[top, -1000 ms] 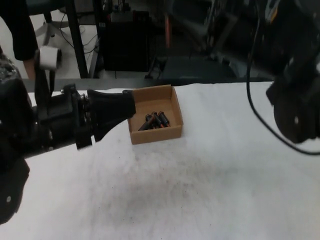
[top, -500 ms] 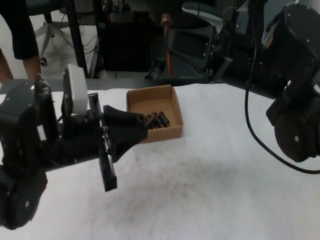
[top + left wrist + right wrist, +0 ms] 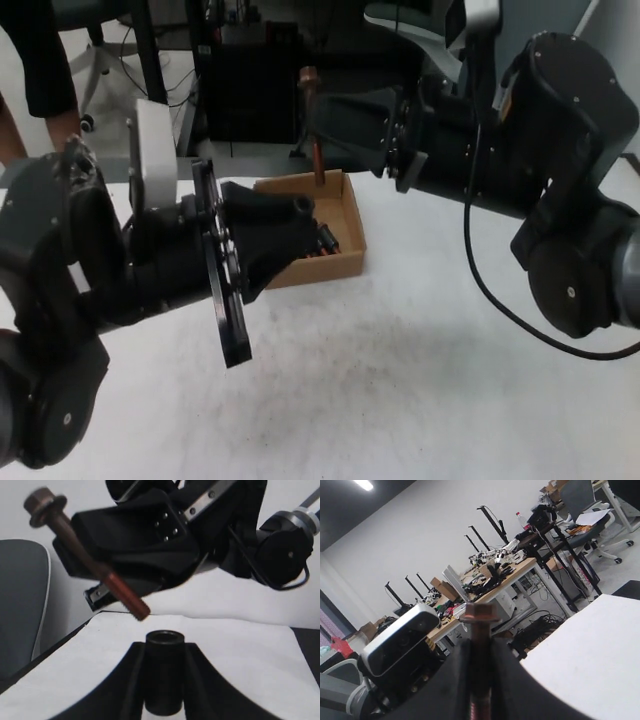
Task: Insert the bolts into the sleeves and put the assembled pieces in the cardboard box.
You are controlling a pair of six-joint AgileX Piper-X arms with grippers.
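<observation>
Tilted copper bolt (image 3: 92, 558) just above upright black sleeve (image 3: 164, 675), near cardboard box (image 3: 315, 268)

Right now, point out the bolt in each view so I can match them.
High view: bolt hangs upright, tip by the box's back rim.
Left wrist view: bolt slants just above the sleeve.
Right wrist view: bolt stands in that arm's own grip.
Shared landmark: the right gripper clamping it.
</observation>
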